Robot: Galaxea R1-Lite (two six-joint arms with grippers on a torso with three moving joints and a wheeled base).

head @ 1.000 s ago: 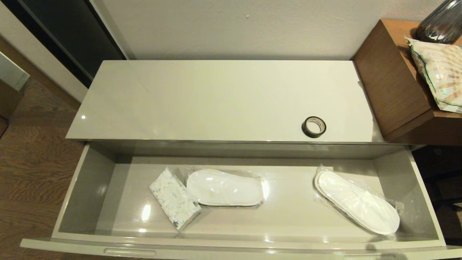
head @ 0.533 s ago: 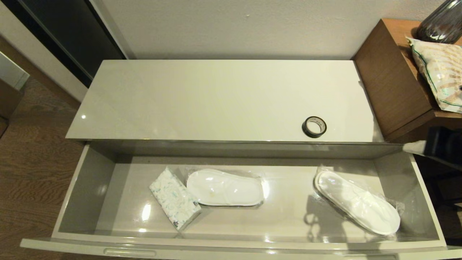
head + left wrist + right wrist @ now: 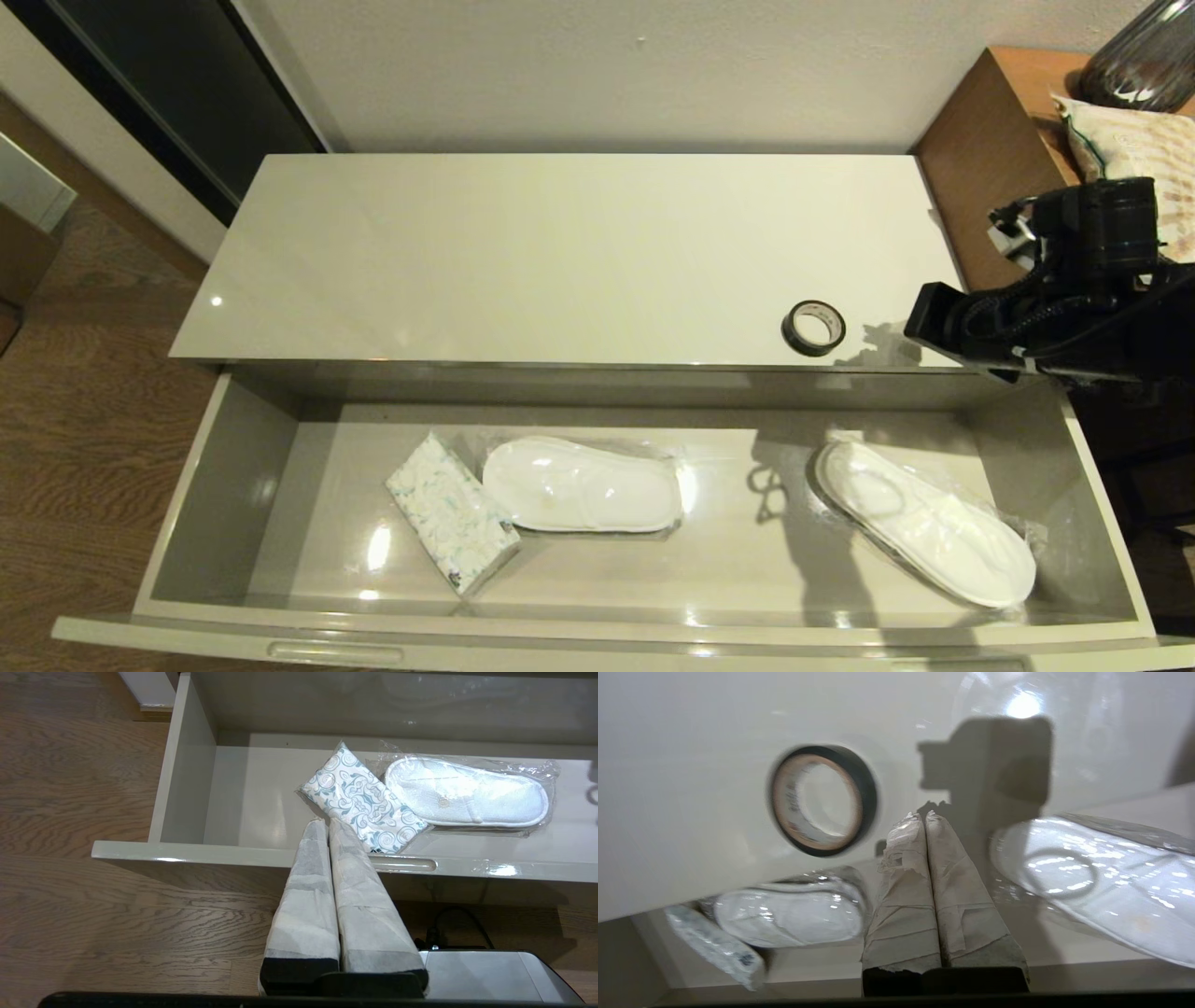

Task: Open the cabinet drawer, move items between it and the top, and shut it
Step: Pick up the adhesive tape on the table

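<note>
My right gripper [image 3: 922, 817] is hovering at the right edge of the frame with its fingers pressed together on nothing, beside the tape roll [image 3: 813, 328] lying on the top [image 3: 560, 252]. The cabinet drawer [image 3: 233, 467] is standing open below, the tissue pack [image 3: 451, 512] lying lower left inside it. My left gripper [image 3: 326, 823] is waiting closed and empty.

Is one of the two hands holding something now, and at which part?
Nothing is held. The right hand is shut and empty near the tape roll; the left hand is shut and empty.
</note>
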